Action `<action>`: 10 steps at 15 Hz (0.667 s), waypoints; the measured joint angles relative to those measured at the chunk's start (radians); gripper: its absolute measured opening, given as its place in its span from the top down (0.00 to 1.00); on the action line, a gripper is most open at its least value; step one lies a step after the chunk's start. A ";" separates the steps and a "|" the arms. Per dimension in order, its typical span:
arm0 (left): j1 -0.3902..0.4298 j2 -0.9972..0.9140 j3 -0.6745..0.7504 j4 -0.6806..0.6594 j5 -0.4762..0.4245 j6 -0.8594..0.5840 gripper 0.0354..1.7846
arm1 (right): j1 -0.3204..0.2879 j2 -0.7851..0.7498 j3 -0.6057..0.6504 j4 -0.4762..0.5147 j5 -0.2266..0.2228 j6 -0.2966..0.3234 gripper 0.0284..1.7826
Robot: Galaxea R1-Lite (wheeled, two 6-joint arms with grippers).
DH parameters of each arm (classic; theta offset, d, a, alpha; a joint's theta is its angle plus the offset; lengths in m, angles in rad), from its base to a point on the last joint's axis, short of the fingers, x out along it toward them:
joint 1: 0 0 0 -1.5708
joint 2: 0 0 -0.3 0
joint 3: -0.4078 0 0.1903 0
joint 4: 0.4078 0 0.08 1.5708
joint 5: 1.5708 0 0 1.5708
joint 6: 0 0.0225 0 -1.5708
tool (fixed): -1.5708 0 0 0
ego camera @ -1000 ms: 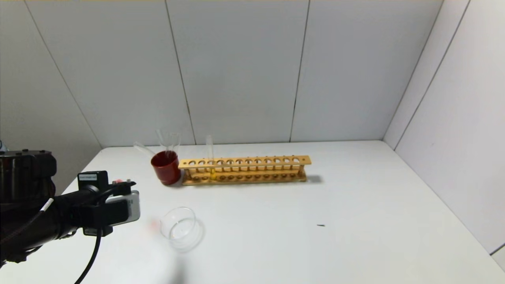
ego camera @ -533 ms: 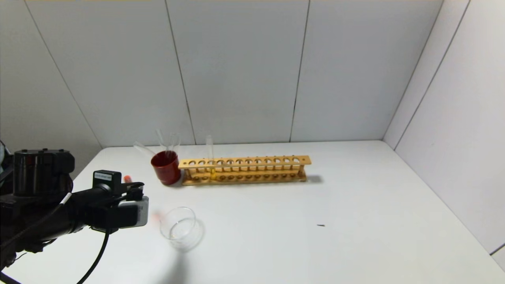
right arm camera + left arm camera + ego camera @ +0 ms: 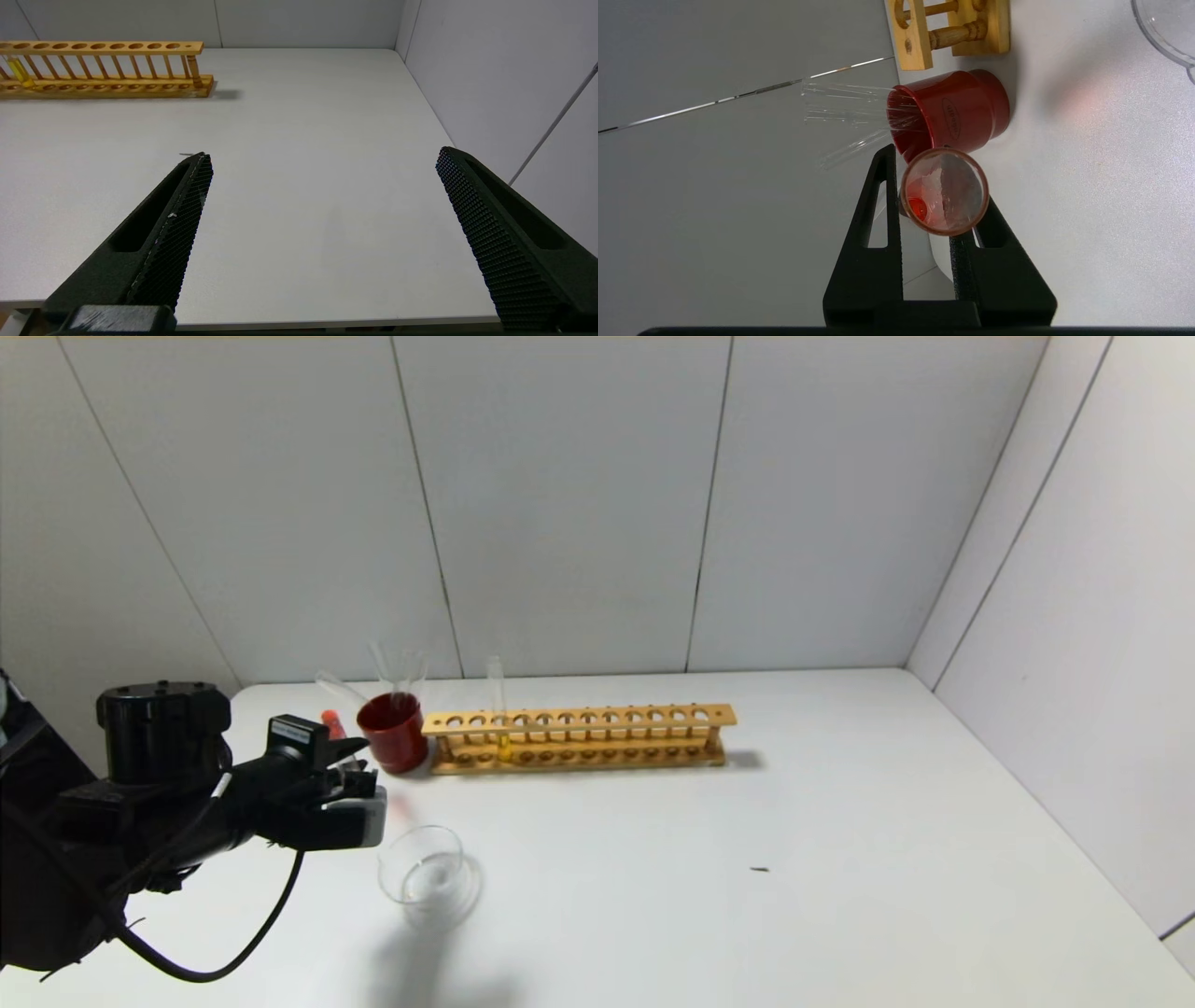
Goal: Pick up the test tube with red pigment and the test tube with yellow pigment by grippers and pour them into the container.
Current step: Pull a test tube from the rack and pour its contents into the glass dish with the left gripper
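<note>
My left gripper [image 3: 362, 777] is shut on the test tube with red pigment [image 3: 330, 720] and holds it tilted above the table, just left of and above the container [image 3: 427, 877], a clear glass dish. In the left wrist view the tube's open mouth [image 3: 944, 191] faces the camera between the black fingers [image 3: 883, 200], with red liquid deep inside. The dish's rim [image 3: 1160, 35] shows in one corner there. The test tube with yellow pigment [image 3: 499, 714] stands in the wooden rack [image 3: 579, 737] and also shows in the right wrist view [image 3: 18, 71]. My right gripper [image 3: 323, 154] is open and empty over the table's near right edge.
A dark red cup [image 3: 393, 735] with several colourless tubes stands at the rack's left end, just beyond my left gripper; it also shows in the left wrist view [image 3: 957, 112]. A small dark speck [image 3: 759, 870] lies on the white table. Walls close in behind and to the right.
My left gripper has moved right and away from me towards the dish and the red cup, carrying the red tube. The tube's red end now points up and back. The dish has not moved.
</note>
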 joint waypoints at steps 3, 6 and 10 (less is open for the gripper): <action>-0.012 0.024 0.006 0.000 -0.001 0.014 0.83 | 0.000 0.000 0.000 0.000 0.000 0.000 0.02; -0.029 0.044 0.005 -0.005 0.002 0.032 0.83 | 0.000 0.000 0.000 0.000 0.000 0.000 0.02; -0.031 0.051 0.010 -0.007 -0.017 0.109 0.83 | 0.000 0.000 0.000 0.000 0.000 0.000 0.02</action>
